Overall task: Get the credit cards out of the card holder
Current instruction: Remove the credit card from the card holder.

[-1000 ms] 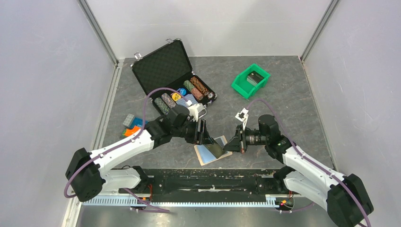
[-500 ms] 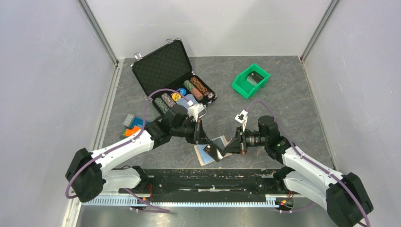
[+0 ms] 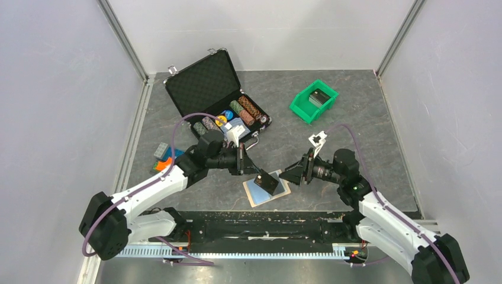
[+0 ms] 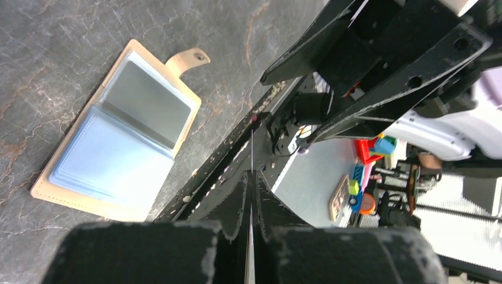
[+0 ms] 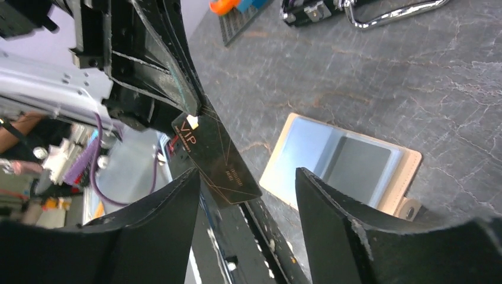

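Note:
The card holder lies spread open on the grey table near the front edge, a tan wallet with a light blue face and a grey credit card in one pocket. Just above it my left gripper is shut on a dark credit card marked VIP. The left wrist view shows that card edge-on between the fingers. My right gripper stands open a little to the right of the card, its fingers apart from it with nothing between them.
An open black chip case with poker chips stands behind the left arm. A green bin with dark items sits at the back right. Coloured toy blocks lie at the left. The black front rail runs just below the wallet.
My left gripper has shut on the dark card. My right gripper has let go of it, opened and risen a little toward the back. The left arm has risen slightly.

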Robot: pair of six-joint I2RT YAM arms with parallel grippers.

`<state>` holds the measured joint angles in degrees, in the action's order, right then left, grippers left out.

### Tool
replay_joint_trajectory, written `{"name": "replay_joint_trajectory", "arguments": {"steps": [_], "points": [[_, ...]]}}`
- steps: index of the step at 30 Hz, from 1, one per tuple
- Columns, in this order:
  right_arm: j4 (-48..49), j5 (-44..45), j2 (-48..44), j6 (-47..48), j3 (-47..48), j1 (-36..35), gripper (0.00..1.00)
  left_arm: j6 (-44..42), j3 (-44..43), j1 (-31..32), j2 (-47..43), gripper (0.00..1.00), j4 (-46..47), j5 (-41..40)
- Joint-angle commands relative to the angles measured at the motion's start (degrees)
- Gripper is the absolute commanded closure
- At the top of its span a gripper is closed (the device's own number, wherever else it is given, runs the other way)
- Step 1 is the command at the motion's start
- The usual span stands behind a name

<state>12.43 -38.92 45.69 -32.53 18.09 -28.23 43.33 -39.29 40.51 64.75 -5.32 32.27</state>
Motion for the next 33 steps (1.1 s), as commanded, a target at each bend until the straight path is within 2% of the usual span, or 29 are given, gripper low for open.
{"name": "replay_joint_trajectory", "arguments": {"steps": [1, 7, 16, 27, 33], "points": [[15.2, 4.9, -2.4, -13.5, -6.4, 0.1, 0.36, 7.9, 1.5, -0.6, -2.4, 0.98, 10.0, -2.4], [38.9, 5.3, -1.3, -29.1, -16.6, 0.1, 0.38, 12.1, 2.5, -0.6, -4.3, 0.98, 15.8, -6.2], [60.9, 7.1, 4.5, -39.9, -22.2, -0.7, 0.43, 17.1, 6.5, -0.6, -8.1, 0.98, 21.4, -12.8], [59.9, 9.0, 9.1, -37.9, -20.4, -4.1, 0.46, 20.9, 8.9, -0.6, -8.0, 0.98, 26.3, -12.5], [55.9, 10.1, 8.7, -36.4, -19.2, -4.8, 0.46, 20.1, 8.8, -0.6, -10.0, 0.98, 24.3, -14.9]]}}
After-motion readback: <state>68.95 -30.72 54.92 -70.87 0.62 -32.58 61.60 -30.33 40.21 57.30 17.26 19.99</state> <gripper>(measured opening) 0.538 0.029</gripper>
